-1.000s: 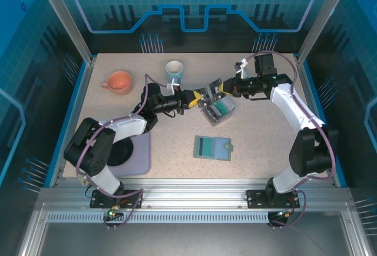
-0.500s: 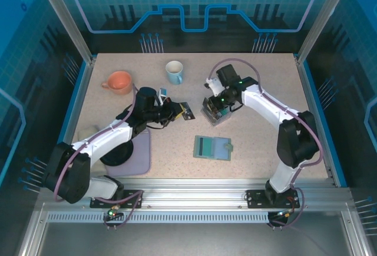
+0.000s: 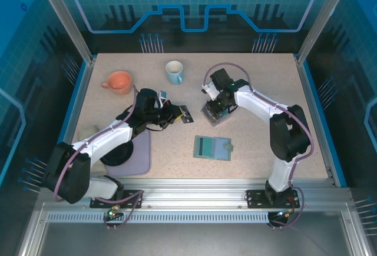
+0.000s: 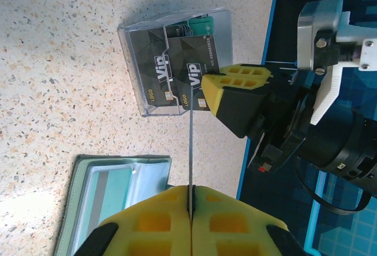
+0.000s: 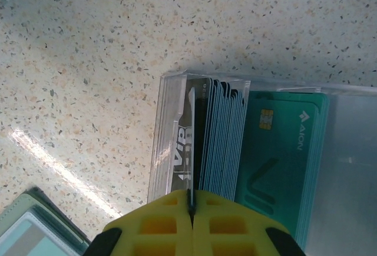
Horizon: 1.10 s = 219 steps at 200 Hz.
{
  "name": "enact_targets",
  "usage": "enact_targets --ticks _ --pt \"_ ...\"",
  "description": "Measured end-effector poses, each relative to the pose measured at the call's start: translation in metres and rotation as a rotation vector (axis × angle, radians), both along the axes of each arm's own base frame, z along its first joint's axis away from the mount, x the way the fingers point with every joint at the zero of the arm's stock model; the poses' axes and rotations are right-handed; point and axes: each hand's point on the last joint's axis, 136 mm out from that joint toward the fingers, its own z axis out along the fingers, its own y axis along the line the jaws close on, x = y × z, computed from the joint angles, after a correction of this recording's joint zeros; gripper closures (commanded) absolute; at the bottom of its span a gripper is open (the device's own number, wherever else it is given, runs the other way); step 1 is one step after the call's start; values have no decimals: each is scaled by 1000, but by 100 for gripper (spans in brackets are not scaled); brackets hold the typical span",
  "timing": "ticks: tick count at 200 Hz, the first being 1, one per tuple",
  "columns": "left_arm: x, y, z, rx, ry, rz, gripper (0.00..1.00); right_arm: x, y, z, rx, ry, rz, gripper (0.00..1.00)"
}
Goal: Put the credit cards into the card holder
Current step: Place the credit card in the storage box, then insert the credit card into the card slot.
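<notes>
My left gripper (image 3: pixel 175 115) is shut on a dark credit card (image 3: pixel 186 113) and holds it above the table, left of the clear box (image 3: pixel 217 113). That card shows edge-on as a thin line (image 4: pixel 191 144) between the yellow fingers (image 4: pixel 147 220). My right gripper (image 3: pixel 217 104) is over the box, shut on a dark "VIP" card (image 4: pixel 191 70), edge-on at the box's left end (image 5: pixel 190 144). Several more cards stand in the box, and a teal one (image 5: pixel 283 150) lies flat. The sage card holder (image 3: pixel 212 148) lies open in front of the box, with a teal card in one pocket.
An orange mug (image 3: pixel 118 82) and a white-blue mug (image 3: pixel 174 71) stand at the back left. A purple mat (image 3: pixel 140 150) with a dark round object lies under the left arm. Bare tabletop lies between the box and the card holder.
A second ago both grippers met above the box. My left gripper has since pulled back to the left with a dark card. My right gripper has dropped onto the box.
</notes>
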Motion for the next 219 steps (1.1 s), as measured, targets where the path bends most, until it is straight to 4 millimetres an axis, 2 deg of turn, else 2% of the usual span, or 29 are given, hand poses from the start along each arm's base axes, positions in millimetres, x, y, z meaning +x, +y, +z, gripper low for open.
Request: enact_targets --ticks 66,78,89,128,146,172,187,200,219 --pt "0 0 0 -1 0 0 94 1 3 -10 14 18 -43 88" --pt "0 0 0 -2 0 -2 94 0 3 -11 17 23 -58 80" --pt "0 -1 0 -3 1 -3 93 0 2 -11 20 26 -71 65" --pt "-1 -3 -4 -6 11 -17 92 -1 -3 -11 13 23 -110 59" --pt "-5 -8 -7 7 10 -44 91 -7 -11 2 17 5 -146 53" --pt "-19 -31 -14 47 17 -147 94 -20 -25 37 103 -40 -247 43" --pt "-29 -52 -17 65 5 -234 97 -35 -38 47 164 -30 -322 35" --pt "-41 -71 -23 78 2 -317 98 -51 -51 42 214 21 -405 32" --pt "-57 -89 -39 93 18 -408 98 -79 -65 14 250 147 -509 27"
